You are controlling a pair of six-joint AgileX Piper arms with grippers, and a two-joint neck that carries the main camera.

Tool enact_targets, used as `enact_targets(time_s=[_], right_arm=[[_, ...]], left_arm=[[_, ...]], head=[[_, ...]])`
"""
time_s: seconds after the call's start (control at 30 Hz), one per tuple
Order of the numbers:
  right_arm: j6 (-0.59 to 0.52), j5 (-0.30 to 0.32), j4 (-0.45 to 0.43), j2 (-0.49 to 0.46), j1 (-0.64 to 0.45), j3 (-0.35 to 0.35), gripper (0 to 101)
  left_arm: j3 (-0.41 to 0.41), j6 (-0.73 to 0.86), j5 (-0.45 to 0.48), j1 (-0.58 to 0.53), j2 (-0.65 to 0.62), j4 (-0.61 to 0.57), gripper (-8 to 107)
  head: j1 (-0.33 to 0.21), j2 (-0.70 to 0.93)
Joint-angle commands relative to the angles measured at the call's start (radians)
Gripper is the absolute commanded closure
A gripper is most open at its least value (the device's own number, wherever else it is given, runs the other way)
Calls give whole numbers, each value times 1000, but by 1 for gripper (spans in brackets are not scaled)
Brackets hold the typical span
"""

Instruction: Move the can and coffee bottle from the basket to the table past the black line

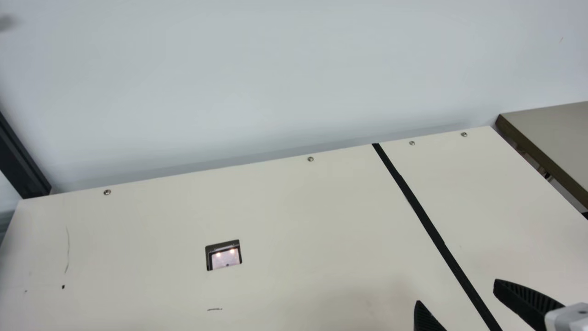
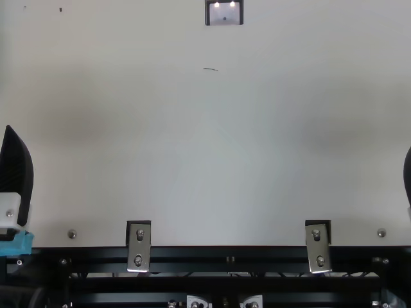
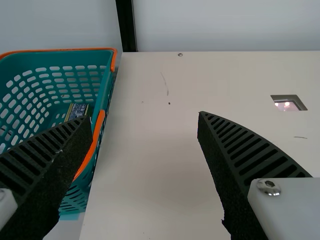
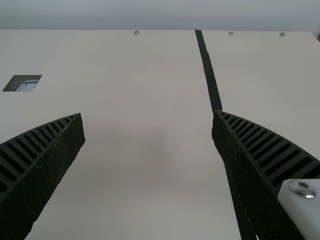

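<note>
My right gripper (image 1: pixel 456 291) stands open over the table's right part in the main view, its fingers on either side of the black line (image 1: pixel 425 219). In the right wrist view, the right gripper (image 4: pixel 148 115) has nothing between its fingers. At the top view's left edge, one finger of my left gripper (image 2: pixel 16 170) shows. The left wrist view has the left gripper (image 3: pixel 144 118) open and empty, beside the teal basket (image 3: pixel 102 92) with orange rim. A small printed item (image 3: pixel 76 111) lies inside that basket, partly hidden; whether it is the can or the coffee bottle I cannot tell.
The cream table (image 1: pixel 285 207) has a small square cut-out (image 1: pixel 224 255). A pale wall (image 1: pixel 275 69) rises behind it, with a dark post (image 1: pixel 20 158) at the back left. Another table (image 1: pixel 558 138) stands off to the right. Metal brackets (image 2: pixel 139 246) sit along the front edge.
</note>
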Motion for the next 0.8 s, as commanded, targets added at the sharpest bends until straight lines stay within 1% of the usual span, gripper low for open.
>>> enact_targets(time_s=[0.0, 0.7, 0.77], right_arm=[[0, 0, 0, 0, 0, 0, 0], [2, 0, -2, -1, 1, 0, 0], [7, 0, 0, 4, -1, -8, 0]], left_arm=[[0, 0, 0, 0, 0, 0, 9], [0, 0, 0, 0, 0, 0, 9], [0, 0, 0, 0, 0, 0, 9]], head=[[-27, 8], [-27, 8], [-27, 8]])
